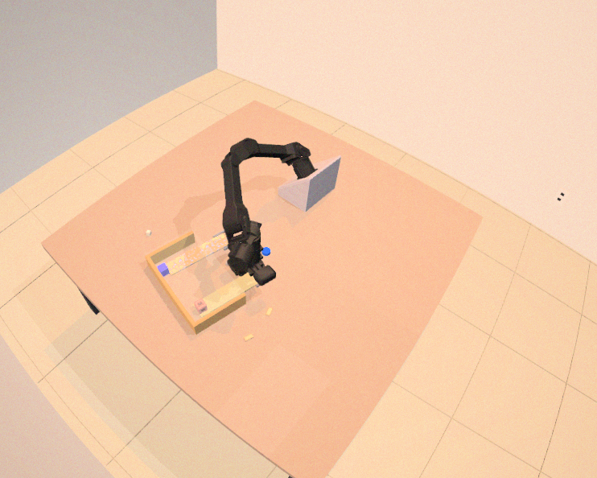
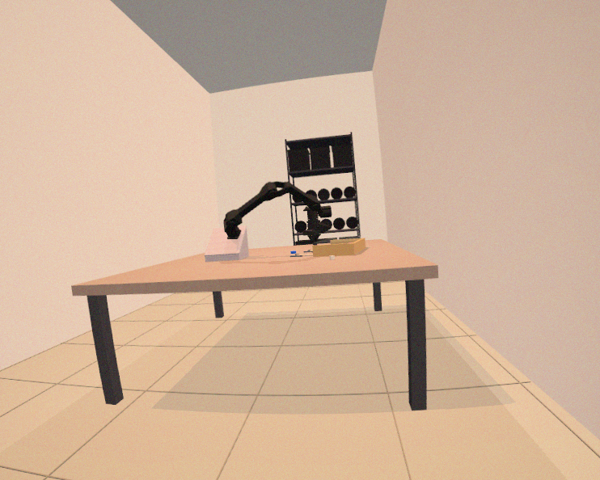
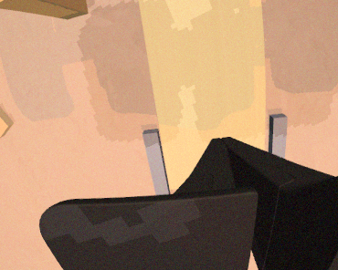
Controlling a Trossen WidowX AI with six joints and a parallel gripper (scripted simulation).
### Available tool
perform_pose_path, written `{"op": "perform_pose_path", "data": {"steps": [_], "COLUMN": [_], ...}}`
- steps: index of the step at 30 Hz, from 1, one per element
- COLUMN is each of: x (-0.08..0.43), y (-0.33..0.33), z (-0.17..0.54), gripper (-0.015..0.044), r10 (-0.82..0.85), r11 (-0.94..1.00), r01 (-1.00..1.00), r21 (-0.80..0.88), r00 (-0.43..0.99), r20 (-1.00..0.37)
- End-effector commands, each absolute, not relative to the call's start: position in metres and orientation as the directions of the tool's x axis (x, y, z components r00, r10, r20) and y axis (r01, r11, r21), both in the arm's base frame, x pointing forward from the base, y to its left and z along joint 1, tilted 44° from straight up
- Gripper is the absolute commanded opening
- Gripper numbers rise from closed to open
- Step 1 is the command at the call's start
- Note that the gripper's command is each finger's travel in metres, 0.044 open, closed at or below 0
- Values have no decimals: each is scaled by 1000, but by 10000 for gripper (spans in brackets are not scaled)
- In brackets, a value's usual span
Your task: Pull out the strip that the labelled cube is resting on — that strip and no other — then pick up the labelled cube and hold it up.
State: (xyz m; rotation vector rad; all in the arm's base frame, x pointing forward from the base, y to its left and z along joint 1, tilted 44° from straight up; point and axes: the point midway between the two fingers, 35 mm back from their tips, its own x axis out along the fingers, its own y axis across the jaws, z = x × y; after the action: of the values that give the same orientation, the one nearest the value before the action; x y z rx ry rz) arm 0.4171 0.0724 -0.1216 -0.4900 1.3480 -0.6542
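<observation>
The labelled cube (image 1: 200,306), pink with dark marks, sits on the far end of the plain yellow strip (image 1: 225,295) (image 3: 204,59). A purple-blue cube (image 1: 162,269) sits at the end of the speckled strip (image 1: 198,254). My gripper (image 2: 314,239) (image 3: 220,147) is shut with nothing between its fingers. It points down over the near end of the plain strip. That end is partly hidden behind the fingers in the wrist view, and I cannot tell whether the tips touch it.
Wooden walls (image 1: 170,293) (image 2: 336,249) stand around the cubes on three sides. Grey rails (image 3: 156,160) (image 3: 278,137) flank the plain strip's near end. A blue disc (image 1: 265,251) (image 2: 293,252), small yellow blocks (image 1: 269,311) (image 1: 249,338) and a white piece (image 1: 148,232) (image 2: 331,257) lie outside.
</observation>
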Motion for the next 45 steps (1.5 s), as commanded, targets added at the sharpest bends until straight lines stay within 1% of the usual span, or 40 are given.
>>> {"op": "perform_pose_path", "data": {"steps": [1,45], "x": [414,414], "y": [66,61], "z": [-130,-136], "gripper": [0,0], "r10": [-688,-689], "r11": [724,724], "r01": [134,135], "r21": [-676,-677], "r00": [84,84], "r20": [-721,-720]}}
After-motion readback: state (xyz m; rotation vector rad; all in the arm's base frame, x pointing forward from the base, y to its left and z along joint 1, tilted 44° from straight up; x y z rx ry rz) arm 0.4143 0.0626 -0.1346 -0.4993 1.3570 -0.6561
